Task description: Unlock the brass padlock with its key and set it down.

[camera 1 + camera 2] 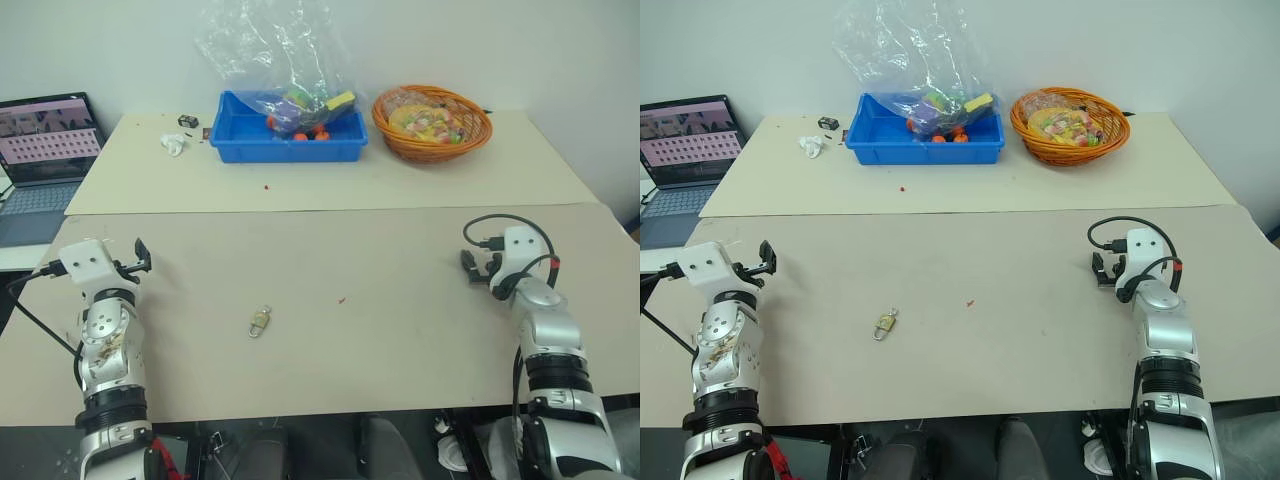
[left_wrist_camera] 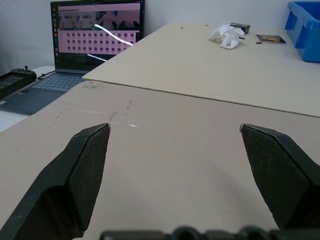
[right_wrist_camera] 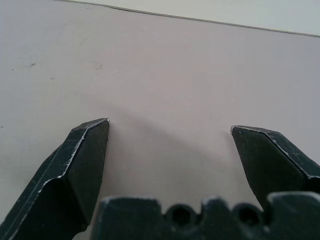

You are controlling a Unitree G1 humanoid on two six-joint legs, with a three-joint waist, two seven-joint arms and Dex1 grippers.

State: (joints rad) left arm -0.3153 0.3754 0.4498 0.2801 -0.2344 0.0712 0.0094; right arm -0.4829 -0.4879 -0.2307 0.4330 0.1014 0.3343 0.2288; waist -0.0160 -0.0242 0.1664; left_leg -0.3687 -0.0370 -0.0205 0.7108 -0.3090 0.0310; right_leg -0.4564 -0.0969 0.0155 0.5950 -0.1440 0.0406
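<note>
The brass padlock [image 1: 260, 321] lies flat on the near tan table [image 1: 400, 330], a little left of the middle, its thin silvery shackle pointing toward me. I cannot make out the key apart from the lock. My left gripper [image 1: 141, 257] hovers at the table's left edge, well to the left of the padlock. Its fingers [image 2: 90, 150] stand wide open with nothing between them. My right gripper [image 1: 478, 268] is far to the right of the lock, open and empty, just above the bare tabletop [image 3: 170, 75].
On the far table stand a blue bin [image 1: 285, 140] with toys and a plastic bag, an orange basket [image 1: 432, 122], crumpled white paper [image 1: 174, 145] and a small black item [image 1: 188, 121]. A laptop [image 1: 45, 150] sits far left. Red crumbs [image 1: 341, 299] dot the tables.
</note>
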